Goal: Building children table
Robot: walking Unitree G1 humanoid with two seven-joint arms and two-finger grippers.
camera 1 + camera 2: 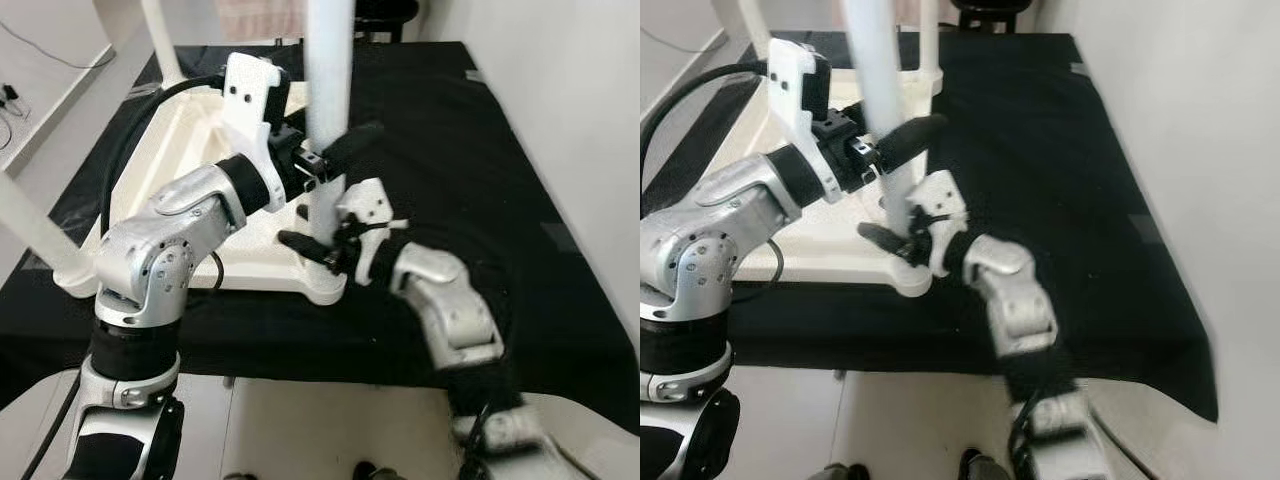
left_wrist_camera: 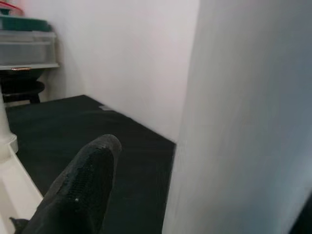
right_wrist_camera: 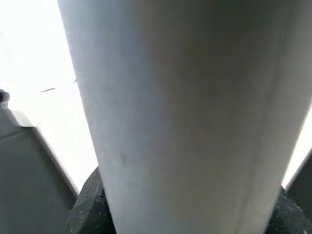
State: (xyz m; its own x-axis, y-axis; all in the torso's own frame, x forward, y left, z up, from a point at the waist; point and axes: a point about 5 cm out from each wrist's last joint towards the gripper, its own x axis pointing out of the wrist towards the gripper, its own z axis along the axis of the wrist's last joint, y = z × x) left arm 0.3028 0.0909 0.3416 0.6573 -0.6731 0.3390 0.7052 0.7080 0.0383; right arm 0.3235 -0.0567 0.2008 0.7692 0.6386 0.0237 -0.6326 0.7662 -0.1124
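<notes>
Right, the right gripper clasps the upright white table leg (image 1: 328, 90) at the upturned tabletop's (image 1: 190, 160) near corner, left gripper (image 1: 335, 150) above right gripper (image 1: 325, 245); it's stiff, smooth, probably slippery, so hold low.

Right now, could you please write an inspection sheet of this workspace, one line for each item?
Surface: black cloth covers the work area.
Job's things: white children table top lies upside down on the cloth; white table leg stands upright at its near corner; other legs rise at other corners.
Clutter: nothing seen on the cloth.
Grippers: left gripper is around the leg higher up; right gripper is around the leg near its base.
Cables: black cable loops from the left arm over the table top; thin wires lie on the floor at far left.
Surroundings: white wall on the right; plastic boxes stacked behind.
</notes>
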